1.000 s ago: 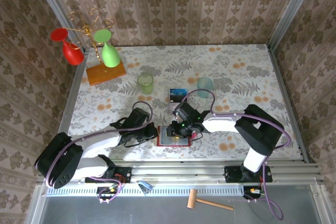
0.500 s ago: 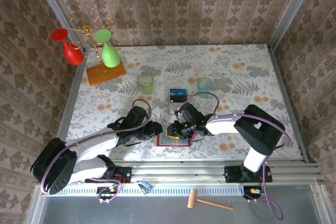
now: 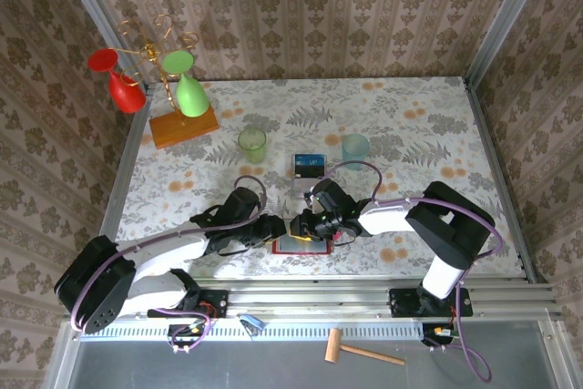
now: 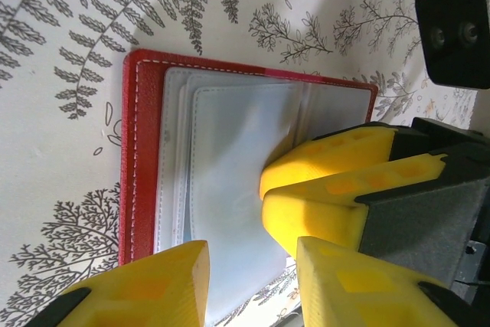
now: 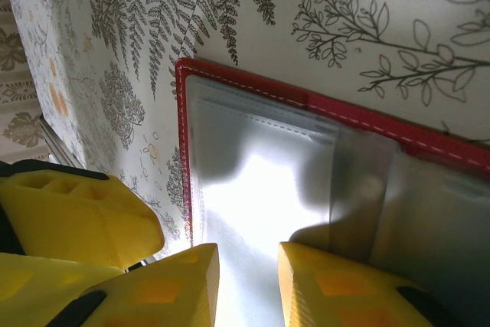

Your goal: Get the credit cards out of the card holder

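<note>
The card holder (image 4: 144,189) lies opened flat on the table (image 3: 410,116) near its front edge, directly between the two arms, its greyish clear pockets (image 5: 253,189) facing up. One dark blue card (image 3: 308,165) lies on the table farther back, well apart from the holder. Glare on the plastic hides whether a pale card sits in a sleeve. The right gripper (image 5: 246,285) has its jaws only narrowly apart, and its fingertips (image 4: 321,178) rest on the inner sleeves near the fold. Whether they pinch a card edge, a sleeve, or merely press down, I cannot tell. The left gripper (image 4: 253,281) hovers just beside it at the left edge of the holder, jaws parted with nothing between them. The step in hand looks like steadying the holder while fishing out a remaining card. To do it well, one arm should pin the red cover flat while the other draws along the sleeve's open side, parallel to the table. A light pinch on the card alone matters, since the soft plastic will likely bunch and lift the whole holder. With the fingers this crowded, slow moves would avoid a knock.
</note>
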`<state>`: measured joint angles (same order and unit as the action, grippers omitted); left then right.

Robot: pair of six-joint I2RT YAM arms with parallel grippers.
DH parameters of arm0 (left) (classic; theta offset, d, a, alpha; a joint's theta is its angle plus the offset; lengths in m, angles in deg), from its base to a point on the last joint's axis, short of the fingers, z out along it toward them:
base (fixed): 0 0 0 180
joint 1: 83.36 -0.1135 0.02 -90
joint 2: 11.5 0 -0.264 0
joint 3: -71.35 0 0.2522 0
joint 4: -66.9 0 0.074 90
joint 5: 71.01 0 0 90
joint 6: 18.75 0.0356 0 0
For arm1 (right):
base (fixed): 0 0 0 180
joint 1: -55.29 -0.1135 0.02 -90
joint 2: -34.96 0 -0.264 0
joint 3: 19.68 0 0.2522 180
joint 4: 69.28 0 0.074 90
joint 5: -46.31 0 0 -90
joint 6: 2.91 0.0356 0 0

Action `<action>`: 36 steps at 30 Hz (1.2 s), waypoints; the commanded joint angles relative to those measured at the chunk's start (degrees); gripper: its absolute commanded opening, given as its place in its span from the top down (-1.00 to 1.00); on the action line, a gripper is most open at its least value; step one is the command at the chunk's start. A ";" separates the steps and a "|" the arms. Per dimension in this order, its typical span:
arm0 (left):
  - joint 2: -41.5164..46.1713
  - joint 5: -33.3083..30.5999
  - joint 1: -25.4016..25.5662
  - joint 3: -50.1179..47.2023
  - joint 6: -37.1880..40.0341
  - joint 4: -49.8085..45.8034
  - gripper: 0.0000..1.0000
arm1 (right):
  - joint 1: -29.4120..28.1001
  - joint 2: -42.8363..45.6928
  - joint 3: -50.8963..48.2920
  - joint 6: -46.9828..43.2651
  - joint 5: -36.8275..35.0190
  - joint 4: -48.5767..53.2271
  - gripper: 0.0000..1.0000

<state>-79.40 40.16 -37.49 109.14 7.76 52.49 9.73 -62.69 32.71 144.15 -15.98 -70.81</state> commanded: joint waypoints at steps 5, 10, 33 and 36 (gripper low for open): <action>-2.09 1.16 0.80 -0.74 -1.41 0.48 0.29 | 0.44 -1.15 -1.88 0.11 -1.69 3.02 0.44; -3.28 1.33 1.29 -0.91 -1.78 1.60 0.34 | 0.48 -0.99 -1.84 0.13 -1.69 3.25 0.44; -1.76 -0.46 1.68 -1.71 -2.26 0.33 0.43 | 0.58 -1.34 -1.92 -0.10 -1.68 3.64 0.44; -0.58 -0.95 1.69 -1.71 -2.08 -1.05 0.42 | 0.58 -1.40 -1.76 -0.05 -1.55 3.60 0.45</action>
<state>-81.78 40.16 -36.14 108.10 5.84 53.65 9.77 -62.69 32.58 144.15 -15.92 -71.09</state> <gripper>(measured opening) 0.290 0.277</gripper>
